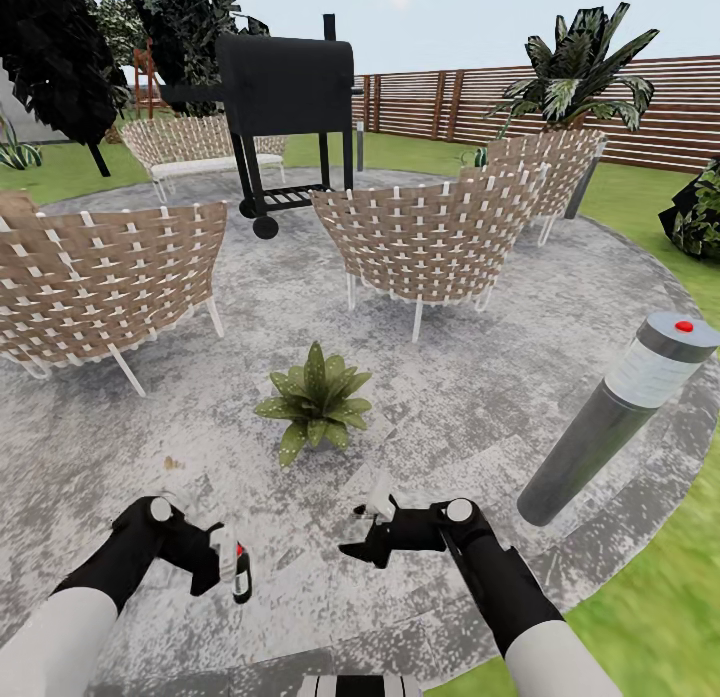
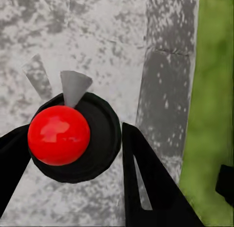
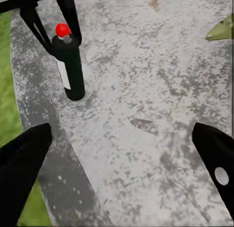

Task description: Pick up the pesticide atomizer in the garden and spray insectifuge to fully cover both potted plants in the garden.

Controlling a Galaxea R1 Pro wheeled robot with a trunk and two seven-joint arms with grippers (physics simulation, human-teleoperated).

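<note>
1. Around the patio (image 1: 250, 307) stand three woven lounge chairs: one at the head view's left (image 1: 100, 277), one in the middle (image 1: 430, 237), one further back on the right (image 1: 560, 167), with a woven bench (image 1: 195, 142) behind and a black wheeled grill (image 1: 285, 107) between bench and chairs.
2. A grey bollard lamp (image 1: 610, 417) with a small red dot on its cap stands at the patio's right edge, just beside the lawn (image 1: 650, 617); it looks tilted in this wide view.
3. A brown slat fence (image 1: 600, 107) closes the far side, a tall palm-like plant (image 1: 580, 67) in front of it, dark bushes at the left (image 1: 50, 57) and far right (image 1: 695, 212).
4. One potted plant (image 1: 318, 402) – a low rosette of speckled green leaves – sits on the stone ahead of both arms, with bare paving between it and the grippers; a leaf tip (image 3: 222, 30) shows in the right wrist view.
5. The pesticide atomizer (image 1: 238, 569) is in the left gripper (image 1: 222, 567), held roughly upright above the stone – dark body, white label, red top. The left wrist view looks down on its red cap (image 2: 58, 135), with a black finger (image 2: 146, 183) on either side of the bottle.
6. The left arm (image 1: 100, 577) reaches forward low, wrist bent inward toward the middle.
7. The right arm (image 1: 500, 577) mirrors it; the right gripper (image 1: 372, 537) holds nothing, its fingers (image 3: 24, 163) spread wide over bare paving and aimed across at the atomizer.
</note>
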